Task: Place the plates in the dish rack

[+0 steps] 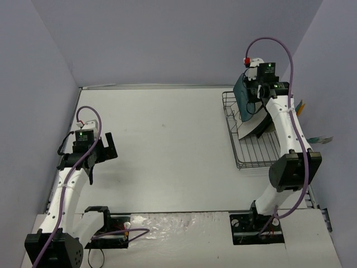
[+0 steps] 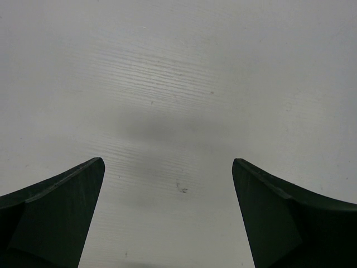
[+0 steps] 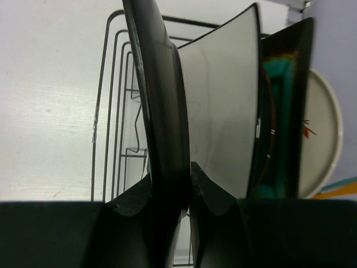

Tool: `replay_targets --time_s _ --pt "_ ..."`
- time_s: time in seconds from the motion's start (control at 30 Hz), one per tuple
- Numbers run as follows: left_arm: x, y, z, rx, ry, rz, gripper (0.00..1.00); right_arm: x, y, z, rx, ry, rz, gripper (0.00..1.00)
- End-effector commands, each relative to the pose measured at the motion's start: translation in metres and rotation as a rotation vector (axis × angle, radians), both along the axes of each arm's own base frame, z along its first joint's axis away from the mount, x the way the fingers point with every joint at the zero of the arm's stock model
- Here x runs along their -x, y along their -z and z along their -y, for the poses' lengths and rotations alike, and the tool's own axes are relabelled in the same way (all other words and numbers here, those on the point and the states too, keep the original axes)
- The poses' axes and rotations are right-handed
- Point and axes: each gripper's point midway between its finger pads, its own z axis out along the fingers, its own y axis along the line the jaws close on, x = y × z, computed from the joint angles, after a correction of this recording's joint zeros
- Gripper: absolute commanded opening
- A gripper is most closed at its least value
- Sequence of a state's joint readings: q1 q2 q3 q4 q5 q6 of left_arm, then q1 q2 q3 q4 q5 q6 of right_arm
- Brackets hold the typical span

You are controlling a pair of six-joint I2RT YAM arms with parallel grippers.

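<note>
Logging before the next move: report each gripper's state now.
Left gripper: open, holding nothing.
Right gripper: shut on the teal-blue plate, gripping its rim over the dish rack.

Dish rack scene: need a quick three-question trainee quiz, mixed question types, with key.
1. True or false: the left end effector holds a plate.
2. The right end effector is shut on which one? A white square plate, B teal-blue plate, C cream round plate.
3. In the right wrist view, how many other plates stand in the dish rack?

Key:
1. False: it is open over the table.
2. B.
3. Three: white square plate, black square plate, cream round plate.
</note>
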State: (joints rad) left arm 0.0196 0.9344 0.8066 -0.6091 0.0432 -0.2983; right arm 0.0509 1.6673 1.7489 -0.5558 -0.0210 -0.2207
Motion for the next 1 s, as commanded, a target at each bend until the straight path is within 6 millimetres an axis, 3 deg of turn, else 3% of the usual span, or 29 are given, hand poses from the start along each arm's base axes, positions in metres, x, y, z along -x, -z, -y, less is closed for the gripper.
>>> replay_targets --time_s 0.0,0.4,0.53,0.67,0.9,0.97 --pt "-0.018 -0.019 -0.006 -0.036 -0.002 0.085 0.97 -0.029 -0.030 -0.007 -0.011 -0.057 0.144 0.00" --pt "-0.019 -0.018 -0.006 -0.035 0.001 0.082 0.97 -0.031 0.046 -0.002 -0.017 0.010 0.012 0.00" --pt "-0.019 -0.018 -0.006 -0.035 0.001 0.081 0.97 -0.024 0.061 -0.001 -0.038 0.037 -0.021 0.00" --pt "-0.019 -0.018 -0.006 -0.035 0.000 0.078 0.97 -0.019 0.053 -0.002 -0.055 0.043 0.020 0.00" --pt "-0.019 -0.019 -0.006 -0.037 -0.001 0.081 0.97 -0.011 0.000 0.000 -0.046 0.033 0.151 0.00" --pt "-0.019 -0.018 -0.006 -0.037 0.000 0.078 0.97 -0.010 -0.005 0.002 -0.049 0.038 0.164 0.00"
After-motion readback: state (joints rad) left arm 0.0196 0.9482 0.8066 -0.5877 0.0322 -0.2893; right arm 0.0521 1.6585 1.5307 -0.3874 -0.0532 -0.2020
